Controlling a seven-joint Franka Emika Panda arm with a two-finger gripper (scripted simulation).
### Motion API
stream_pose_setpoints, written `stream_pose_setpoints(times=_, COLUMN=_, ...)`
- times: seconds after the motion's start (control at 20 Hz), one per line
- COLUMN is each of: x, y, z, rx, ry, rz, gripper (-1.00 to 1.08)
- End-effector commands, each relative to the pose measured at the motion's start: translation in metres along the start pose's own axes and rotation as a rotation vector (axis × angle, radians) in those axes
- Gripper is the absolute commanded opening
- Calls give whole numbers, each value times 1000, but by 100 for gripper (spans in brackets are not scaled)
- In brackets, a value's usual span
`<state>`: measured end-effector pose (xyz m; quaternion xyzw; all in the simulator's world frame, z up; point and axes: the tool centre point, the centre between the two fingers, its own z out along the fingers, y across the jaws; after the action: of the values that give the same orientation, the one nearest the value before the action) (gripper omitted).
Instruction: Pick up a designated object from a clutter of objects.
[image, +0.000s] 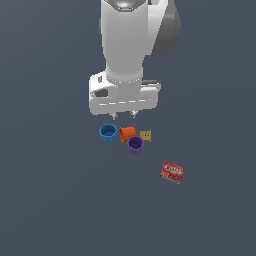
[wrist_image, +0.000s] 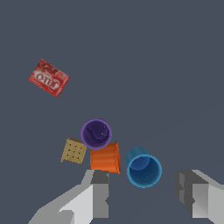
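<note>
The purple cup (image: 135, 145) stands upright on the dark floor, mouth up; in the wrist view (wrist_image: 96, 133) I look down into it. It touches the orange cup (image: 127, 133) (wrist_image: 105, 158), which lies on its side. The blue cup (image: 108, 132) (wrist_image: 144, 168) stands upright to the exterior view's left. A tan square block (image: 145, 135) (wrist_image: 74, 150) lies by the orange cup. My gripper (image: 124, 117) (wrist_image: 144, 199) is open and empty, hovering above and behind the group, its fingers (wrist_image: 99, 194) spread over the orange and blue cups.
A red printed box (image: 172, 171) (wrist_image: 49, 77) lies apart from the cups, toward the exterior view's right and nearer the front. The dark grey floor (image: 60, 200) surrounds the group. The white arm body (image: 127, 50) towers above the cups.
</note>
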<state>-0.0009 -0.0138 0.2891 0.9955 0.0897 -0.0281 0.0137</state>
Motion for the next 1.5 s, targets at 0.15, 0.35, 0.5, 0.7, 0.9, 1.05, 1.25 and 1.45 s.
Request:
stream_pose_setpoints(times=0.15, x=8, y=-5, z=26, rx=-15, ry=-37, rz=-160, gripper=28)
stream_pose_setpoints(times=0.35, x=14, y=-10, z=47, rx=-22, ry=-68, rz=-290, gripper=28)
stream_pose_setpoints(times=0.5, x=17, y=-14, z=63, rx=-25, ry=-91, rz=-388, gripper=28)
stream_pose_setpoints(times=0.7, x=22, y=-19, z=85, rx=-25, ry=-122, rz=-519, gripper=28)
stream_pose_setpoints(times=0.9, x=25, y=-25, z=108, rx=-20, ry=-152, rz=-650, gripper=28)
stream_pose_setpoints(times=1.05, x=27, y=-30, z=125, rx=-14, ry=-175, rz=-749, gripper=28)
stream_pose_setpoints(times=1.25, x=29, y=-36, z=146, rx=-3, ry=-202, rz=-875, gripper=28)
stream_pose_setpoints(times=1.45, x=29, y=-41, z=164, rx=9, ry=-224, rz=-976, gripper=28)
